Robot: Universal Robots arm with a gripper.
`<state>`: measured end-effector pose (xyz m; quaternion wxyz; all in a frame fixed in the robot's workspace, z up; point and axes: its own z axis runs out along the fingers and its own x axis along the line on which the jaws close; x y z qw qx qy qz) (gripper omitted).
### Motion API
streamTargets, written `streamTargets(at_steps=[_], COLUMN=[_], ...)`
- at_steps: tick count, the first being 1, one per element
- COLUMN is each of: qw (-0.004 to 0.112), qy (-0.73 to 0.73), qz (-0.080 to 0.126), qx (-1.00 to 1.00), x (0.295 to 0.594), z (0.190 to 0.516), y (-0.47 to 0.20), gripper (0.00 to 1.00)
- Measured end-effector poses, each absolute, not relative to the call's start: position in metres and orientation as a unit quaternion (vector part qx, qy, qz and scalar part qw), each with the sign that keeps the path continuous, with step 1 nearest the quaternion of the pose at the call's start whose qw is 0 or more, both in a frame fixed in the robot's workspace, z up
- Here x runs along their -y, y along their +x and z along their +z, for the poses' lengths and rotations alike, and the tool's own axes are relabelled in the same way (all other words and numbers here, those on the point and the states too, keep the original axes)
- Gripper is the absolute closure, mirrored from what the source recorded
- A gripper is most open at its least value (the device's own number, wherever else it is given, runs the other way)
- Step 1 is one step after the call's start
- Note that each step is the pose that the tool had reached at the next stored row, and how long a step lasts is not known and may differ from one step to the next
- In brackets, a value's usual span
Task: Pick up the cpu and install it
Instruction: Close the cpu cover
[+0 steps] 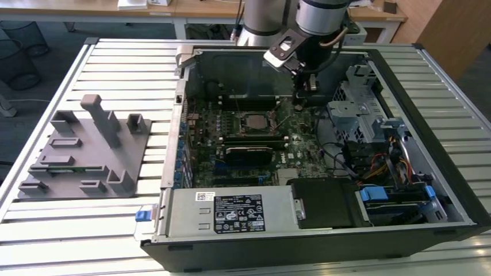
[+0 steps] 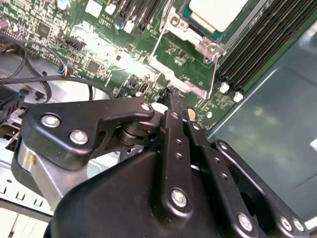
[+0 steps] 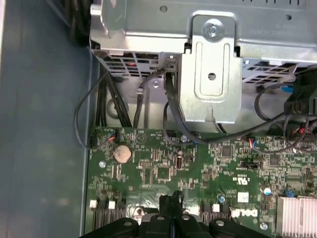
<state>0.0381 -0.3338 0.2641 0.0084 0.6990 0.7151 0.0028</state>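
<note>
Closest in the second wrist view, the end effector (image 2: 172, 99) has its black fingers (image 2: 174, 129) pressed together with nothing between them. The tips are low over the green motherboard (image 2: 99, 54), just beside the metal socket frame (image 2: 205, 44). Beyond, the cpu (image 2: 218, 12) lies flat inside that frame. The computer case (image 1: 307, 241) sits on the slatted tabletop (image 1: 77, 230).

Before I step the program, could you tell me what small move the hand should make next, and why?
Probably a short straight lift: the cpu already sits in its socket, and the shut hand hangs low over the motherboard beside it.
</note>
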Motion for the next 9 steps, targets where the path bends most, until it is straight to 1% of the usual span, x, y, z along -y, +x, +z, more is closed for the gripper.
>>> streamTargets(at_steps=[9], qw=[0.008], qy=[0.708], qz=[0.003], qx=[-0.706], x=[0.3334], z=[0.2549], y=[0.0417], gripper=[0.89])
